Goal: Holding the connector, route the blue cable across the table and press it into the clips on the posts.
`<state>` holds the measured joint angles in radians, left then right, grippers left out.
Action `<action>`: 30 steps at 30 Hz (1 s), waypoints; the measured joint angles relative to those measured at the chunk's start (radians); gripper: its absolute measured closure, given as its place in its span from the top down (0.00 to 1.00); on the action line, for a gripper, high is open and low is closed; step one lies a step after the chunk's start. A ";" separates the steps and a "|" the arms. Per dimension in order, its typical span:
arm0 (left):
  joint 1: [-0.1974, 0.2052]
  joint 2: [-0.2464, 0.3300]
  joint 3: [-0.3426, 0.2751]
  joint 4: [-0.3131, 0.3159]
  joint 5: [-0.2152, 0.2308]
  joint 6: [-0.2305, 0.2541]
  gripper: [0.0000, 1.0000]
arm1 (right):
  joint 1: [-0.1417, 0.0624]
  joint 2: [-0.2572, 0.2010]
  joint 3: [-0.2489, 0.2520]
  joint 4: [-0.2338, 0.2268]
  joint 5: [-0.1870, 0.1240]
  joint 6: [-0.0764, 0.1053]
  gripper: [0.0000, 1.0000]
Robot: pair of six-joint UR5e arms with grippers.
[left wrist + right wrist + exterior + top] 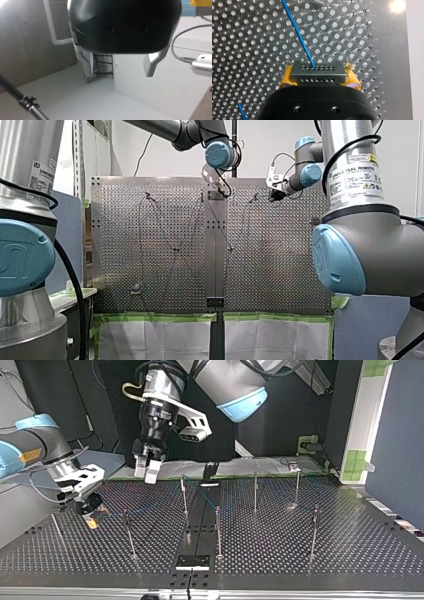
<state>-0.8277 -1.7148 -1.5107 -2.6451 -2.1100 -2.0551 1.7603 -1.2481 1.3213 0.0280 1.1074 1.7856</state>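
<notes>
Clamping connector [317, 74], right pincer [319, 71] partly hidden, blue cable [298, 32] cropped.

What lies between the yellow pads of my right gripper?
The connector, clamped by the yellow pads, with the blue cable leaving it; the right wrist view shows this.

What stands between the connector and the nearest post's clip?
Nothing visible. My right claw is shut on the connector; only bare table lies between it and the nearest post. My left claw hangs open above the table, off that line.
</notes>
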 joint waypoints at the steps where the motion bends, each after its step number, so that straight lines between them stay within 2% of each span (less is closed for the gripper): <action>1: 0.002 -0.003 -0.009 0.009 -0.005 -0.004 1.00 | 0.000 0.000 0.000 0.000 0.000 0.000 0.00; 6: 0.006 -0.037 -0.055 0.055 -0.013 -0.034 1.00 | 0.001 0.000 0.000 0.000 0.000 -0.001 0.00; 15: -0.004 -0.109 -0.128 0.128 -0.036 -0.041 1.00 | 0.003 0.000 0.000 0.000 0.001 -0.001 0.00; 20: -0.008 -0.155 -0.174 0.174 -0.052 -0.025 1.00 | 0.003 0.000 0.000 0.000 0.002 -0.001 0.00; 30: -0.008 -0.242 -0.262 0.262 -0.057 0.026 1.00 | 0.004 0.000 0.000 0.001 0.003 -0.001 0.00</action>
<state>-0.8360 -1.9571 -1.7724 -2.3832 -2.1671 -2.0286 1.7647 -1.2481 1.3214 0.0289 1.1106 1.7843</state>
